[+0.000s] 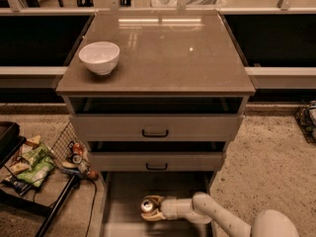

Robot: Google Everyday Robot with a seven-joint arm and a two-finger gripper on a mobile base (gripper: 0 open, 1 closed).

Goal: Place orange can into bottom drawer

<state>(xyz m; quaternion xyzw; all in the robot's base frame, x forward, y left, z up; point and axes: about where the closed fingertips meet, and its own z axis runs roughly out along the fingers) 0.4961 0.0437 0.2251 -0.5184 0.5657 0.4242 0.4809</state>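
Observation:
The orange can (147, 206) is upright, its silver top showing, low inside the open bottom drawer (123, 201), left of centre. My gripper (149, 209) reaches in from the right on a pale arm and is shut on the can, with a finger on the can's far side and one on its near side. The drawer is pulled out below the two upper drawers with black handles (155, 133). I cannot tell whether the can rests on the drawer floor.
A white bowl (99, 57) sits on the cabinet top at the left. A wire basket with snack packets and cans (74, 158) stands on the floor left of the cabinet. My robot base (274, 226) is at the bottom right.

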